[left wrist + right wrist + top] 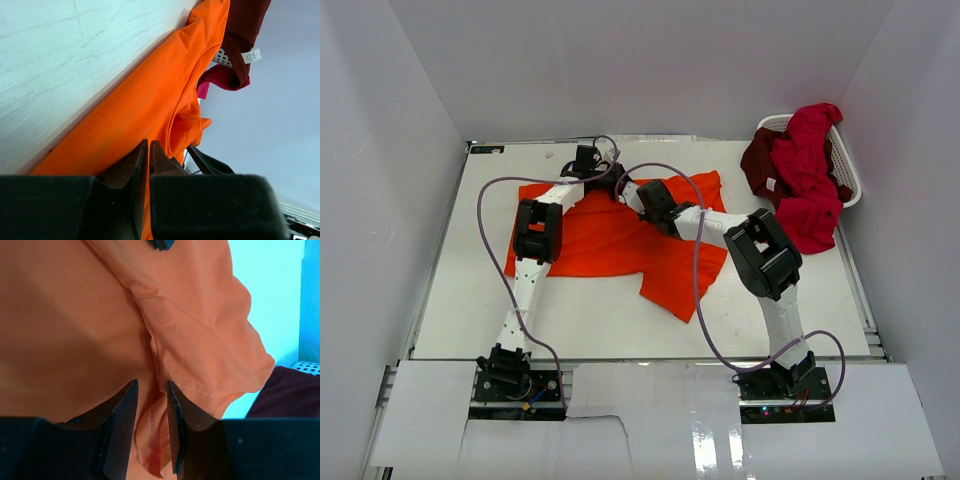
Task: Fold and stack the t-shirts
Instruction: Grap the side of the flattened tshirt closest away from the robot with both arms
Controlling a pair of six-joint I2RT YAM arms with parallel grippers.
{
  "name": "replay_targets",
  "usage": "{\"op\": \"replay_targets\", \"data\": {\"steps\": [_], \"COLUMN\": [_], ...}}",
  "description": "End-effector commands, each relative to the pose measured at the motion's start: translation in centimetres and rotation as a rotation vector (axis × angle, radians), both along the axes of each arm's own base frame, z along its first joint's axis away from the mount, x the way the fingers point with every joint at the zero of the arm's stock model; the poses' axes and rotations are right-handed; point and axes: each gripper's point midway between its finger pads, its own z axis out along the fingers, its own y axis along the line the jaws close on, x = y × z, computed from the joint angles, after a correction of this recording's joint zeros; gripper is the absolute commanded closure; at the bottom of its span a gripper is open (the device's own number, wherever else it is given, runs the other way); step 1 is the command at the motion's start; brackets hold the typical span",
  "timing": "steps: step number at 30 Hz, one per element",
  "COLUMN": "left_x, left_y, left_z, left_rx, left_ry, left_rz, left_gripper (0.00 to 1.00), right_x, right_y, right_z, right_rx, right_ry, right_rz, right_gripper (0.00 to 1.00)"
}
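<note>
A bright orange t-shirt [610, 240] lies spread on the white table [470, 300], one sleeve pointing toward the near right. My left gripper [605, 170] sits at the shirt's far edge. In the left wrist view it [148, 142] is shut on a thin strip of the orange cloth [140, 100]. Right beside it, my right gripper [626, 190] is at the collar area. Its jaws [152, 385] are part open, with a stitched fold of the orange cloth [75, 315] between them. A crimson t-shirt [805, 160] and a dark maroon t-shirt [758, 160] hang over the basket.
A white plastic laundry basket [852, 185] stands at the table's back right corner, with shirts spilling over its rim. White walls close in the table at the back and both sides. Purple cables loop from both arms over the shirt.
</note>
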Motion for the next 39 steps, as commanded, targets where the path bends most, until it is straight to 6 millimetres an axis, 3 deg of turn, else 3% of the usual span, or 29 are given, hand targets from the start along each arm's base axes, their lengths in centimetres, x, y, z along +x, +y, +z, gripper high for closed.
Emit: {"op": "replay_targets", "data": {"steps": [1, 7, 16, 20, 27, 35, 39], "left_x": [-0.7, -0.6, -0.6, -0.7, -1.0, -1.3, -1.4], "left_y": [-0.6, -0.5, -0.5, -0.4, -0.4, -0.4, -0.4], "left_z": [0.6, 0.5, 1.0, 1.0, 1.1, 1.0, 1.0], "left_rx": [-0.006, -0.003, 0.012, 0.012, 0.015, 0.018, 0.02], "left_ry": [0.017, 0.018, 0.006, 0.008, 0.007, 0.009, 0.009], "left_rz": [-0.01, -0.006, -0.003, -0.003, -0.008, -0.013, -0.015], "left_gripper": [0.83, 0.83, 0.83, 0.83, 0.83, 0.83, 0.83], "right_x": [1.2, 1.4, 1.6, 2.7, 3.7, 4.7, 5.0], "right_y": [0.5, 0.1, -0.2, 0.2, 0.1, -0.5, -0.9], "right_z": [1.4, 0.5, 0.8, 0.9, 0.7, 0.9, 1.0], "right_rx": [0.008, -0.014, -0.032, -0.029, -0.045, -0.06, -0.052], "right_ry": [-0.057, -0.055, -0.081, -0.11, -0.123, -0.143, -0.145], "right_rz": [-0.026, -0.045, -0.041, -0.048, -0.064, -0.081, -0.093], "right_gripper": [0.64, 0.64, 0.62, 0.63, 0.7, 0.72, 0.82]}}
